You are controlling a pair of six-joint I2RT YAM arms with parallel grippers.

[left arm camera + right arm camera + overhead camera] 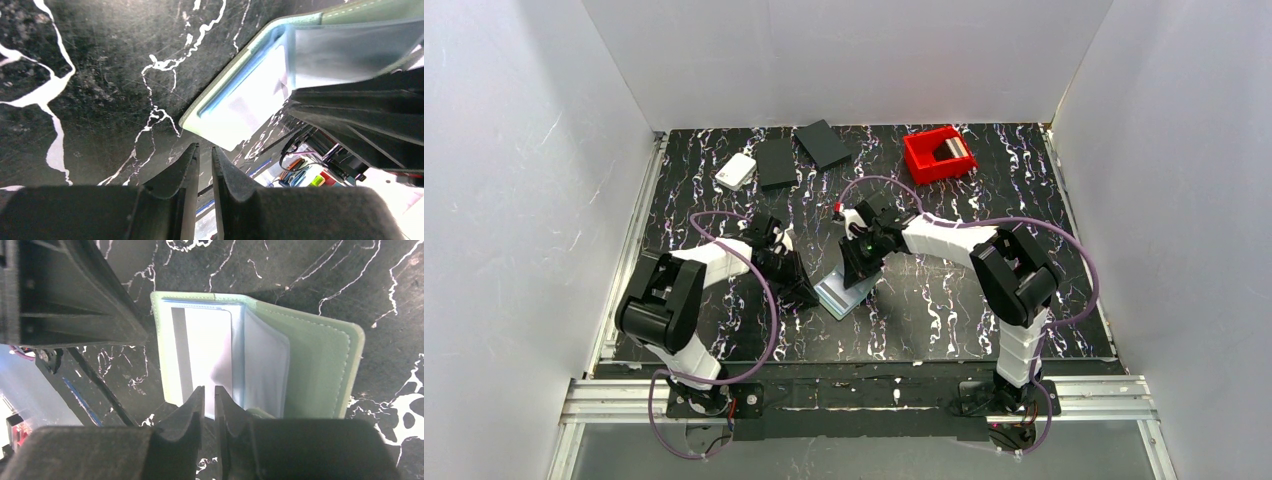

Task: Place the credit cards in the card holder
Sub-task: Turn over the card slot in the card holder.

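The sage-green card holder [845, 294] lies open on the black marbled table between my two grippers. In the right wrist view the holder [315, 365] shows pale bluish clear pockets, and a whitish credit card [205, 345] with a grey stripe sits in the left pocket. My right gripper [209, 390] is shut and empty, its tips at the near edge of that pocket. My left gripper [205, 147] is shut and empty, just off the holder's [220, 90] left corner. In the top view the left gripper [806, 296] and the right gripper [857, 274] flank the holder.
At the back of the table stand a white rounded-corner box [737, 171], two black flat rectangles [776, 162] [824, 143] and a red bin [939, 153] with something grey inside. White walls enclose the table on three sides.
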